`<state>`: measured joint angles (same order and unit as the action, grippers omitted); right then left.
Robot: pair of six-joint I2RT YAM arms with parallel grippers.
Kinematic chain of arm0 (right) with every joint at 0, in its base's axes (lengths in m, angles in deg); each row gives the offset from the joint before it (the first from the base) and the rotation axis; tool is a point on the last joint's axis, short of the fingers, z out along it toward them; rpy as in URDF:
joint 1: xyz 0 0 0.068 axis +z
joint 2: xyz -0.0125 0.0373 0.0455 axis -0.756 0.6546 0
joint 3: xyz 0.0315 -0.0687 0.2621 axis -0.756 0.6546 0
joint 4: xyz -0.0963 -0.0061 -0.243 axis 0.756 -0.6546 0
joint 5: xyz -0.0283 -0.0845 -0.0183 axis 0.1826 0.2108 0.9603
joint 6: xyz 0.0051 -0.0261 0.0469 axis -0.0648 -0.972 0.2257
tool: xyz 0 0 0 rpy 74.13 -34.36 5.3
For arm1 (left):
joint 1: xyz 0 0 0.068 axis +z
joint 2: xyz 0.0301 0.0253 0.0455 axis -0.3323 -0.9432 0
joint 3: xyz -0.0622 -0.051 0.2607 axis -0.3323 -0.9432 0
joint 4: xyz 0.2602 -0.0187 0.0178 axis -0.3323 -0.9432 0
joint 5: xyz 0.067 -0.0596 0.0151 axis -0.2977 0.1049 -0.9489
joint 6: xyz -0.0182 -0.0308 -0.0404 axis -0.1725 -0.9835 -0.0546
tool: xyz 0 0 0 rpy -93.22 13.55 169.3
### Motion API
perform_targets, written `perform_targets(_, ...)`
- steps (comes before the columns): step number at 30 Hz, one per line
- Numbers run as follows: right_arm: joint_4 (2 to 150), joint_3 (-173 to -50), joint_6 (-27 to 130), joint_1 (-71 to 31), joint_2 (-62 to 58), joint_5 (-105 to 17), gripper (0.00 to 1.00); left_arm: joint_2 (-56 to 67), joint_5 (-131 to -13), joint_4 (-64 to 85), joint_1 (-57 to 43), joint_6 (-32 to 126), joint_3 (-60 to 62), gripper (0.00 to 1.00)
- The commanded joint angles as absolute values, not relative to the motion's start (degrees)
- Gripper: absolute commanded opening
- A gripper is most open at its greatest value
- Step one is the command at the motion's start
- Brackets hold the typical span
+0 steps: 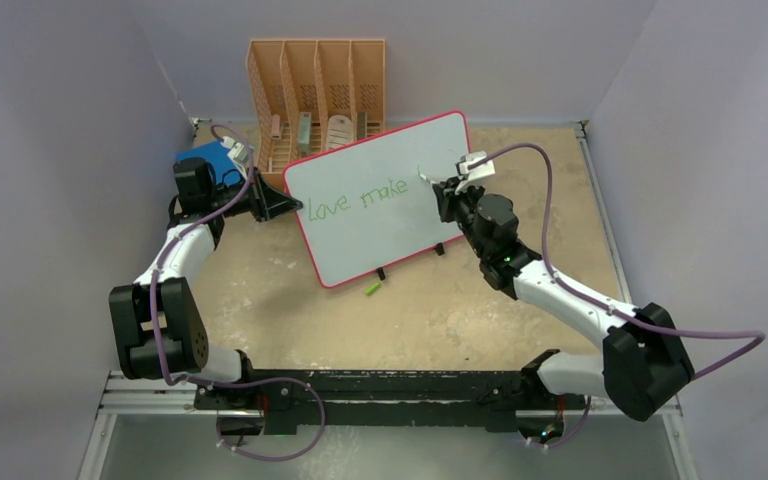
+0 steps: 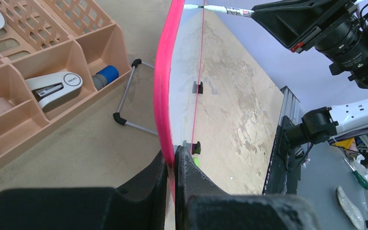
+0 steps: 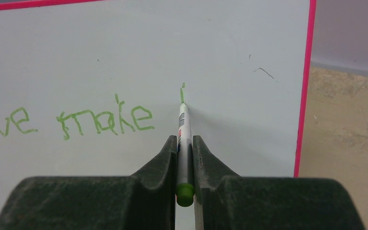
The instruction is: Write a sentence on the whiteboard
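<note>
Whiteboard [image 1: 390,235] stands propped on the bench [image 1: 460,310], mid-field, on its 2 black feet [image 1: 381,272]. It is turned slightly, so its left edge sits nearer the orange rack [image 1: 317,95] behind it. A wire stand [image 2: 132,96] shows behind the board in the left wrist view.

Left gripper [image 1: 288,206]: jaws narrow, clamped on the pink rim of the board's left edge, 1 finger on the front face and 1 on the back.

Right gripper [image 3: 184,143]: jaws closed on a green marker [image 3: 184,122], which points away from the wrist camera. Its butt end shows between the fingers and its tip is against the white surface.

Sentence [image 3: 106,122]: green handwriting reads "love make" in 1 line across the left and middle of the board. To the right of "make" there is 1 short upright green stroke [image 3: 182,92], and the marker tip sits at its lower end. The rest of the board face is white, apart from 1 small dark scratch-like mark [image 3: 264,73] toward the upper right.

Other items:
- A green marker cap [image 1: 371,289] lies on the bench just in front of the board's lower edge.
- A blue book [image 1: 205,160] lies behind the left arm, beside the rack.
- The rack compartments hold a grey stapler [image 2: 55,88] and a blue-capped item [image 2: 106,75]; the other contents are too small to identify.
</note>
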<state>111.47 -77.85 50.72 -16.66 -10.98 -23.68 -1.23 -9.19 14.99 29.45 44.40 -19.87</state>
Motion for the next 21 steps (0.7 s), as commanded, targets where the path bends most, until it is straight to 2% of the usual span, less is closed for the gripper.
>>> perform_targets(1,111.6,-76.7,51.8,-16.9,-12.9,-23.1,0.0,1.2,-9.5,17.8,29.4,47.1,-18.4,0.0)
perform_targets(21,109.6,-75.2,52.8,-16.9,-14.4,-21.6,0.0,1.2,-9.4,17.9,29.3,47.0,-18.4,0.0)
